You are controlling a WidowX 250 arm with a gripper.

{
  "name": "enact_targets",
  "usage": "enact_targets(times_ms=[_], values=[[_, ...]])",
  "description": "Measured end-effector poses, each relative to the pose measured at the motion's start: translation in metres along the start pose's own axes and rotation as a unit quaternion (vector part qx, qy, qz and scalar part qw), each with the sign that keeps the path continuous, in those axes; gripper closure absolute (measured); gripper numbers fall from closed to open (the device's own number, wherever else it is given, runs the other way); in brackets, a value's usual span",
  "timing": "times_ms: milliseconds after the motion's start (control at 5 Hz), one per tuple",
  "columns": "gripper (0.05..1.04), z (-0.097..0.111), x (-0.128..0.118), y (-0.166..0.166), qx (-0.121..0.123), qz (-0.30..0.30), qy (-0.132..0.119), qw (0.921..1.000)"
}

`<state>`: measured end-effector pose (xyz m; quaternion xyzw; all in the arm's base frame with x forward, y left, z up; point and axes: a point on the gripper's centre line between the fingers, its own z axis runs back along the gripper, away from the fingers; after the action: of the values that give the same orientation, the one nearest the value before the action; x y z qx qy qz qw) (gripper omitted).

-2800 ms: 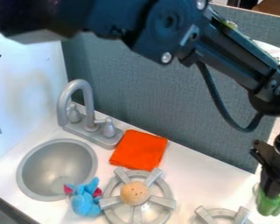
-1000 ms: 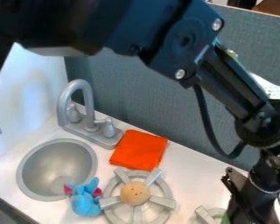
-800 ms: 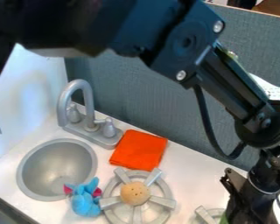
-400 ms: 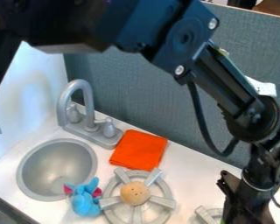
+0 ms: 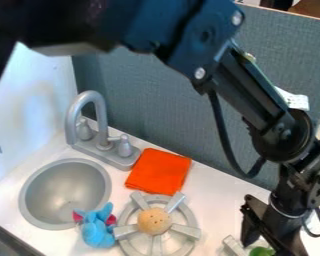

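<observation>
The black gripper (image 5: 269,244) hangs at the lower right, over the partly visible second burner (image 5: 235,246). Its fingers stand apart, so it is open. A green object (image 5: 261,251) shows low between them, cut off by the bottom edge; whether the fingers touch it I cannot tell. To the left, a round tan object with small dark dots (image 5: 154,221) rests on the middle of the grey burner (image 5: 125,231). A blue plush toy with pink-red parts (image 5: 98,233) lies between that burner and the sink. Behind the burner is a folded orange cloth (image 5: 158,171).
The round grey sink (image 5: 32,193) is set into the white counter (image 5: 216,192) at the left, with a grey faucet (image 5: 98,115) behind it. A grey-blue partition (image 5: 159,100) runs along the back. The arm (image 5: 246,87) crosses above from the upper left.
The gripper has moved left and lower from the right edge, where it was closed on the green object. Its fingers have parted, and the green object shows farther left. The toy, cloth and tan object have stayed put.
</observation>
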<state>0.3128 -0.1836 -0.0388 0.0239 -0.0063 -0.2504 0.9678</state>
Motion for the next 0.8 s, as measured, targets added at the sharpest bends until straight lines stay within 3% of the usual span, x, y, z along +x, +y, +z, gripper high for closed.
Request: enact_targets(times_ms=[200, 400, 600, 800], values=[[0.079, 0.039, -0.003, 0.008, 0.014, 0.022, -0.053, 0.9982], [0.083, 0.056, -0.018, 0.015, 0.028, 0.037, -0.069, 0.9965], [0.083, 0.073, -0.031, 0.039, 0.048, 0.070, -0.070, 0.9939], [0.083, 0.074, -0.041, 0.088, 0.055, 0.145, -0.054, 0.9864]])
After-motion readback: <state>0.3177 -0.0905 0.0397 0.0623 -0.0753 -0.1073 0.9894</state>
